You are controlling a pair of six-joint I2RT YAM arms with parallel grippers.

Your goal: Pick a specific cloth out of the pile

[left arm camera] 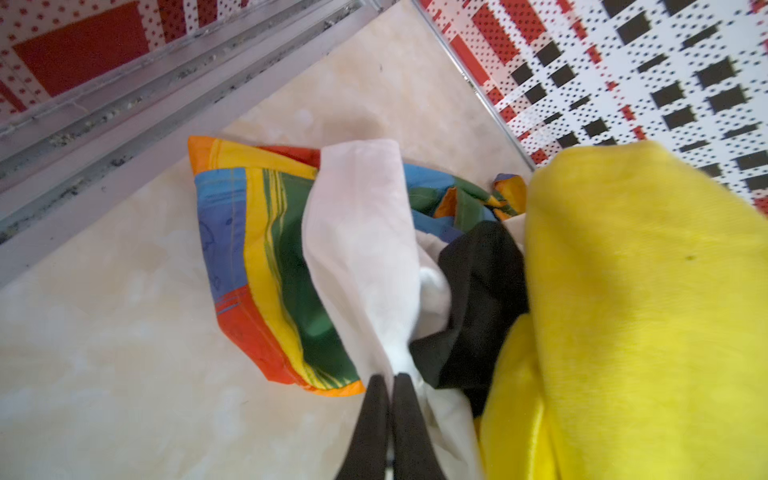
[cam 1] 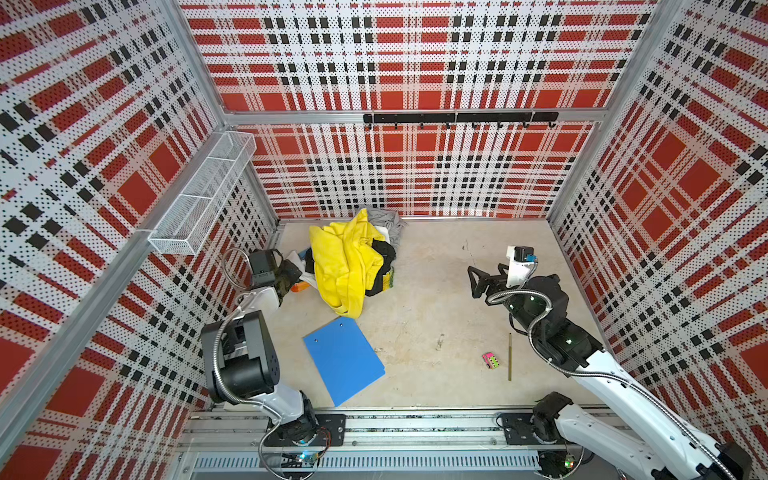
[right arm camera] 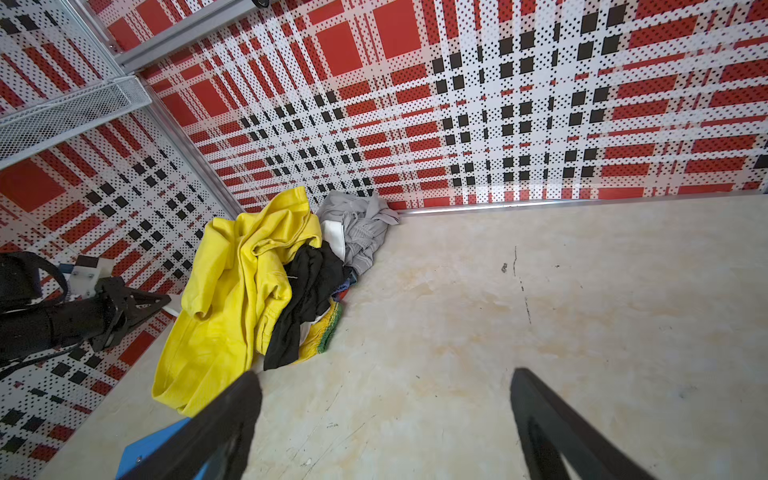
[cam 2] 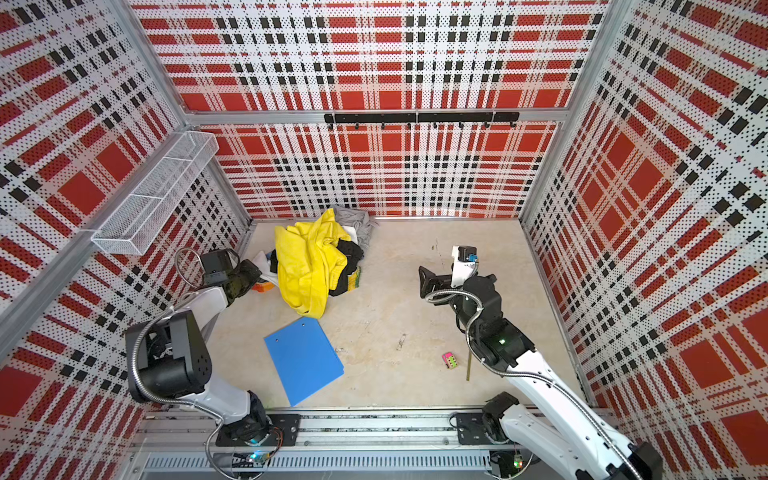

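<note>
left wrist view: left claw [left arm camera: 388, 380] was pinched together on a fold of white garment [left arm camera: 361, 232]. rainbow striped cloth [left arm camera: 266, 257] lay on the table [left arm camera: 124, 332] just ahead of the tips, partly under that fold, at the pile [cam 1: 349, 262] edge. right claw [right arm camera: 384, 376] stood wide apart, empty, well clear of the pile.
</note>
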